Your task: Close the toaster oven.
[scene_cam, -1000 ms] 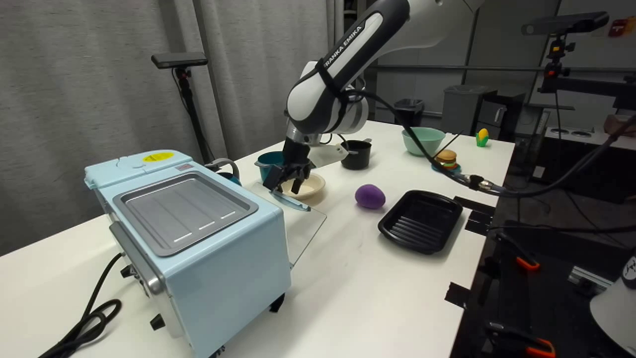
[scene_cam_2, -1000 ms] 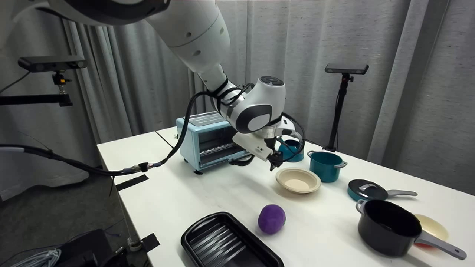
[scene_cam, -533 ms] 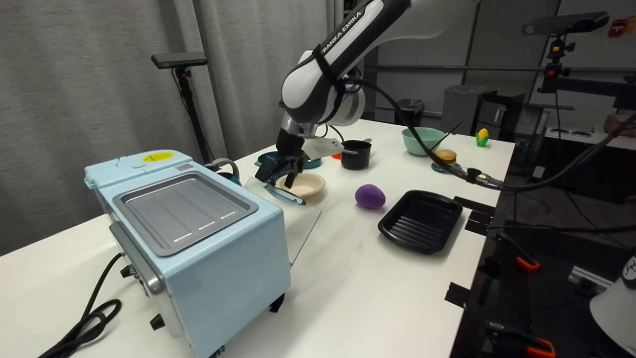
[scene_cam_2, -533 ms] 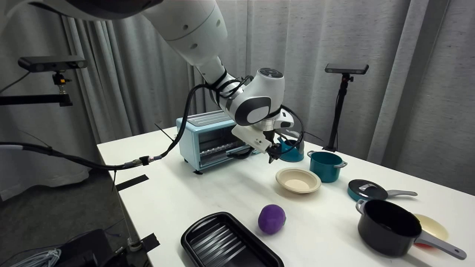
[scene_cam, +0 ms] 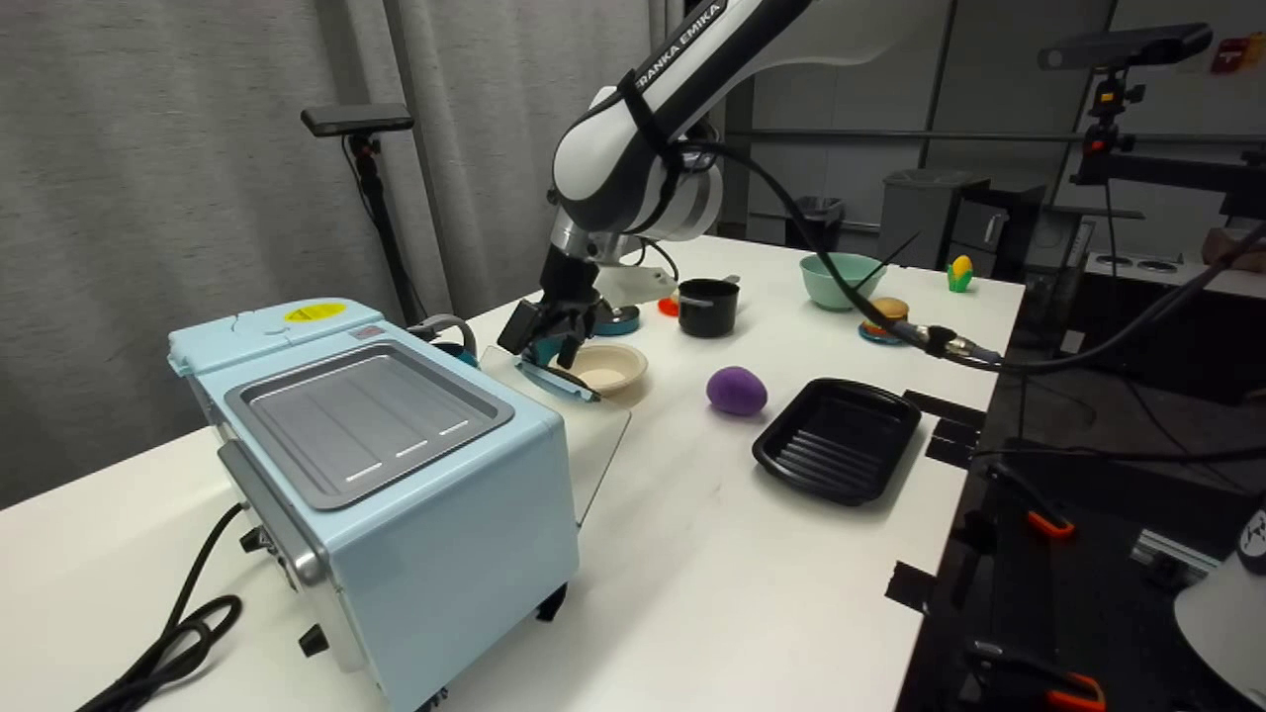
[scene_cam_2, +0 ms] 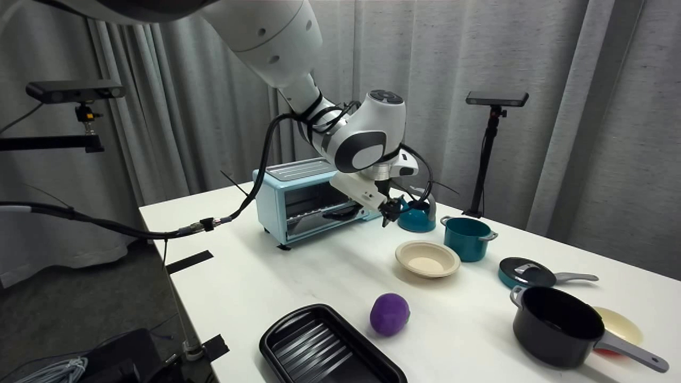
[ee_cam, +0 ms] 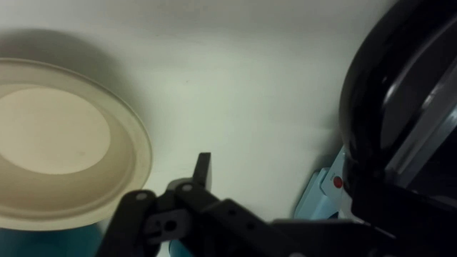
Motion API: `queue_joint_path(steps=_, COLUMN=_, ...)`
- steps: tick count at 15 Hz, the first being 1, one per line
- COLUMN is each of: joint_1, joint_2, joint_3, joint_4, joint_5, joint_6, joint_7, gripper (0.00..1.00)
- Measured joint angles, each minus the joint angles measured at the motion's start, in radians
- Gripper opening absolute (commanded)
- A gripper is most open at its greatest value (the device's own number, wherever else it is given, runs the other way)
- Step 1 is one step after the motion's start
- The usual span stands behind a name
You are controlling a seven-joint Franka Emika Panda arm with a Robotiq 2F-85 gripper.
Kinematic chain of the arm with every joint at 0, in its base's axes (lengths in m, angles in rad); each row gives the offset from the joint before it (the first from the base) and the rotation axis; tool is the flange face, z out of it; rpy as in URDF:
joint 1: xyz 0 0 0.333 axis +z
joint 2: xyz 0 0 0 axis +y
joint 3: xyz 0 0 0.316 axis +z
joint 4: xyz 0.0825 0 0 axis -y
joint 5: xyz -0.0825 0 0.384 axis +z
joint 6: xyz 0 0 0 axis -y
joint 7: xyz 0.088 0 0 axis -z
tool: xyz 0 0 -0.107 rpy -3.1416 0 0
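Observation:
The pale blue toaster oven (scene_cam: 465, 554) stands on the table with a silvery top panel. It also shows in an exterior view (scene_cam_2: 271, 210), and its edge shows in the wrist view (ee_cam: 314, 203). Its glass front door (scene_cam: 593, 445) is partly open, tilted up from its bottom edge, with a light-blue top strip (scene_cam: 559, 380). The door's black handle (scene_cam_2: 342, 214) also looms at the right of the wrist view (ee_cam: 364, 107). My gripper (scene_cam: 542, 346) is open at the door's top edge. One finger (ee_cam: 203, 167) shows; the other is hidden. I cannot tell exact contact.
A cream bowl (scene_cam_2: 427, 259) lies just below and beside my gripper. A teal kettle (scene_cam_2: 417, 218) and teal pot (scene_cam_2: 468, 239) stand behind. A purple toy eggplant (scene_cam: 737, 391), a black tray (scene_cam: 841, 440) and a black pot (scene_cam_2: 556, 324) are farther off.
My gripper has moved up and toward the oven. The glass door has swung up with it, its handle rising and its outer corner moving closer to the oven.

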Motion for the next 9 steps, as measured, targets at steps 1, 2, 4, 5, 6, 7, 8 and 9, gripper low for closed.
queue_joint_path(steps=1, joint_1=0.000, joint_2=-0.002, joint_3=0.003, joint_4=0.003, joint_5=0.002, joint_6=-0.006, joint_7=0.000, gripper=1.00)
queue_joint_path(steps=2, joint_1=0.000, joint_2=-0.004, joint_3=0.007, joint_4=0.007, joint_5=0.005, joint_6=-0.011, joint_7=0.000, gripper=1.00)
queue_joint_path(steps=4, joint_1=0.001, joint_2=-0.007, joint_3=0.015, joint_4=0.015, joint_5=0.015, joint_6=-0.020, joint_7=0.000, gripper=1.00)
queue_joint_path(steps=5, joint_1=0.001, joint_2=-0.009, joint_3=0.020, joint_4=0.017, joint_5=0.022, joint_6=-0.021, joint_7=0.000, gripper=1.00)
queue_joint_path(steps=6, joint_1=0.002, joint_2=-0.012, joint_3=0.025, joint_4=0.019, joint_5=0.028, joint_6=-0.021, joint_7=0.000, gripper=1.00)
queue_joint_path(steps=7, joint_1=0.004, joint_2=-0.014, joint_3=0.030, joint_4=0.021, joint_5=0.036, joint_6=-0.021, joint_7=0.000, gripper=1.00)
queue_joint_path(steps=8, joint_1=0.006, joint_2=-0.016, joint_3=0.033, joint_4=0.023, joint_5=0.044, joint_6=-0.021, joint_7=0.000, gripper=1.00)
queue_joint_path(steps=9, joint_1=0.008, joint_2=-0.017, joint_3=0.038, joint_4=0.026, joint_5=0.052, joint_6=-0.021, joint_7=0.000, gripper=1.00)
